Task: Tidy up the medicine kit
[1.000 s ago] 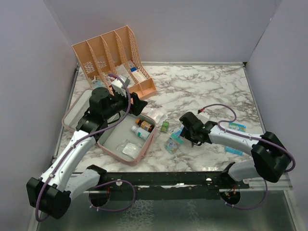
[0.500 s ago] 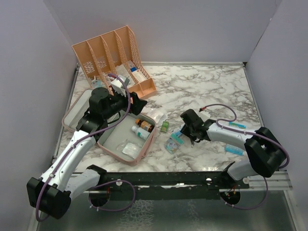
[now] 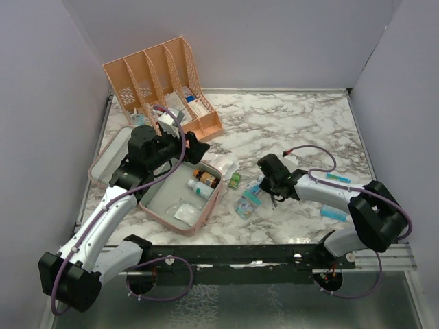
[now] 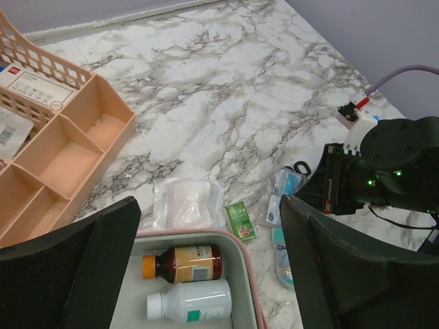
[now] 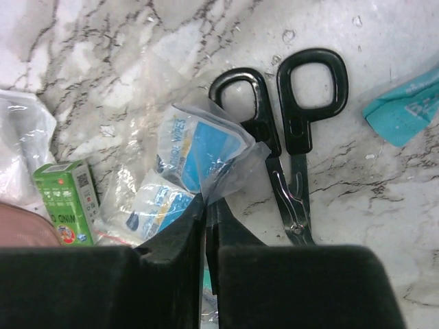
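The pink medicine kit [image 3: 206, 218] lies open at the left of the table, with a brown bottle [image 4: 182, 263] and a white bottle [image 4: 195, 301] lying in its grey-green tray [image 4: 241, 255]. My left gripper [image 4: 211, 274] hovers open above the tray's far end with nothing between its fingers. On the marble to the right of the kit, my right gripper [image 5: 211, 203] is shut on the edge of a clear bag of blue wipe packets [image 5: 199, 147]. In the top view the bag of wipe packets [image 3: 248, 199] lies beside the right gripper [image 3: 265, 188].
Black scissors [image 5: 295, 130] lie just right of the bag. A small green box [image 5: 63, 200] and a clear gauze pouch [image 4: 184, 202] sit by the kit's far edge. Teal packets [image 3: 336, 181] lie to the right. The peach slotted organizer [image 3: 161, 82] stands at the back left.
My right gripper has moved slightly toward the back of the table and its jaws have closed on the edge of the wipes bag. The left arm has not moved.
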Controlling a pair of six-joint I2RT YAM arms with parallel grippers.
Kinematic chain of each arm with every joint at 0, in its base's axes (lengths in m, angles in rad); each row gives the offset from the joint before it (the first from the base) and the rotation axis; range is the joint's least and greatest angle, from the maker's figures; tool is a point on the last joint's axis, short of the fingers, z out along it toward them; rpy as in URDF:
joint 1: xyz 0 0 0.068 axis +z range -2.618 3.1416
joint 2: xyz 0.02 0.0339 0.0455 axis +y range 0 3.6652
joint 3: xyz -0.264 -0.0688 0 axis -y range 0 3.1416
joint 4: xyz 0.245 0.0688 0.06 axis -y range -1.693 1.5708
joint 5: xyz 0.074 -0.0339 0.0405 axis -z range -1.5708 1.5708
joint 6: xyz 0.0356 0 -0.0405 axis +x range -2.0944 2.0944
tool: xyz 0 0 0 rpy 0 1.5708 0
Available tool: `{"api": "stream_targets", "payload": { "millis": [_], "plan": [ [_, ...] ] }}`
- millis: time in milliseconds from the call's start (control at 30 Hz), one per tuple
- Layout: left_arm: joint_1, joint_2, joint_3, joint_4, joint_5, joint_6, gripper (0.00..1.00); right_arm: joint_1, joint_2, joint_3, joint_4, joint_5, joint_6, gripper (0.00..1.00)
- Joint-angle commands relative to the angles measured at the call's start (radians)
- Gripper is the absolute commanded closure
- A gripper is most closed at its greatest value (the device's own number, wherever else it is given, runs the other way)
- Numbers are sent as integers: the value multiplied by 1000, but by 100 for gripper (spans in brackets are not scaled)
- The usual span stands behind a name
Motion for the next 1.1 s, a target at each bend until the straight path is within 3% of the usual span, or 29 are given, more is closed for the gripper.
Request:
{"api": "stream_targets", "payload": {
  "millis": [0, 200, 367, 600, 767, 1067],
  "plan": [
    [-1, -1, -18, 36, -18, -52, 14, -7, -64, -2, 79, 72, -117, 98],
    [-1, 17, -26, 39, -42, -109, 14, -6, -133, 35, 138, 58, -305, 99],
    [-1, 62, -11, 11, -38, -198, 14, -6, -222, 51, 239, -39, -483, 99],
    [-1, 89, -13, 1, -82, -290, 14, -6, -245, 97, 407, -455, -691, 99],
    [-1, 58, -24, -28, -213, -297, 14, -6, -168, 180, 422, -796, -819, 99],
    [-1, -74, -53, -40, -388, -179, 14, 10, -9, 327, 342, -1137, -971, 99]
  ]
}}
